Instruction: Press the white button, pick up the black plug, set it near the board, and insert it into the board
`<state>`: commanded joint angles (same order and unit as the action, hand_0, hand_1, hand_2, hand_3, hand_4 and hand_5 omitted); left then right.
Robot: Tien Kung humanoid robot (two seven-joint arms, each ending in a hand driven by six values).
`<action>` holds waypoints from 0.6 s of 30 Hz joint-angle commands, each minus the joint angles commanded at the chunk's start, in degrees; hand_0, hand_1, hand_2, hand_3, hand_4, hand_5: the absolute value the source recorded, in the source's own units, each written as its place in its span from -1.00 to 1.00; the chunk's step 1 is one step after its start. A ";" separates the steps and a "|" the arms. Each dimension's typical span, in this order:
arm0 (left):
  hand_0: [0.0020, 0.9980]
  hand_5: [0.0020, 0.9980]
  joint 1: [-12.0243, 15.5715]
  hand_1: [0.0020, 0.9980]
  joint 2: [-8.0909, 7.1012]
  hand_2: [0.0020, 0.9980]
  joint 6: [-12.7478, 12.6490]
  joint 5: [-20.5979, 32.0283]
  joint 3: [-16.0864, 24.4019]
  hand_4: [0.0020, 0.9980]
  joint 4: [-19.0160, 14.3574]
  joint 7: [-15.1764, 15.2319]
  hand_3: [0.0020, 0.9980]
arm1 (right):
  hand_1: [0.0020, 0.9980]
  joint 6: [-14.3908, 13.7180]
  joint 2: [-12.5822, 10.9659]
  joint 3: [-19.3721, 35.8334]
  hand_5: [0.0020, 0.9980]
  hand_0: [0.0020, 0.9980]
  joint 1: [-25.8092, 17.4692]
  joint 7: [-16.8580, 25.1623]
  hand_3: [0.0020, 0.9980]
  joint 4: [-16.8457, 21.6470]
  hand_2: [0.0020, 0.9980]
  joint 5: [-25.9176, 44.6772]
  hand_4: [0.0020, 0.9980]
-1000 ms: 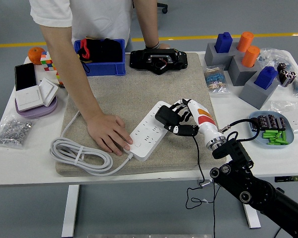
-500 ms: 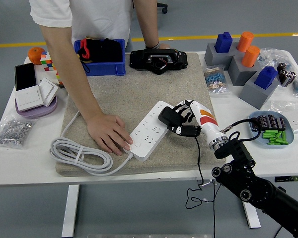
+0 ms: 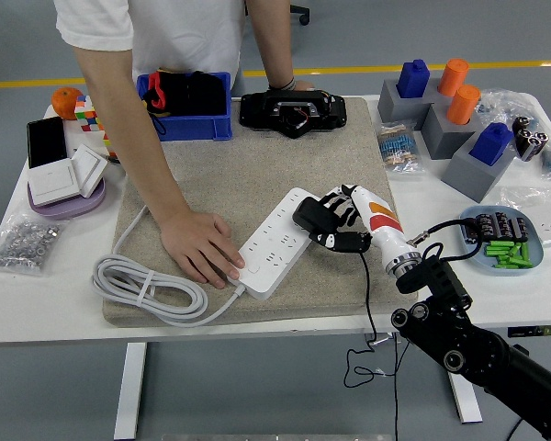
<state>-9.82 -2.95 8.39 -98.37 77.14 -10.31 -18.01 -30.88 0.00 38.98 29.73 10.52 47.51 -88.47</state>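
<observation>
Head view: my right hand [image 3: 335, 223] is clenched around the black plug [image 3: 310, 217], holding it over the far right end of the white board [image 3: 274, 242] so it can go in. A person's hand [image 3: 202, 246] pins the board's near end. The board's long axis runs diagonally, near-left to far-right.

One high head view — forward and down over the table [image 3: 37, 317].

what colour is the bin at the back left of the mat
Blue bin, holding black and red items; the head view shows it clearly.
</observation>
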 joint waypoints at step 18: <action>0.38 -0.67 0.03 0.27 0.05 0.23 0.04 -0.30 0.15 0.12 0.00 -0.04 0.27 | -0.36 0.05 0.00 -0.70 -1.00 -0.33 0.13 -0.26 -0.11 0.37 -0.31 0.18 0.70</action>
<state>-9.79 -2.90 8.43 -98.67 77.29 -10.31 -18.05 -30.82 0.00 38.28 29.85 10.26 47.88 -88.30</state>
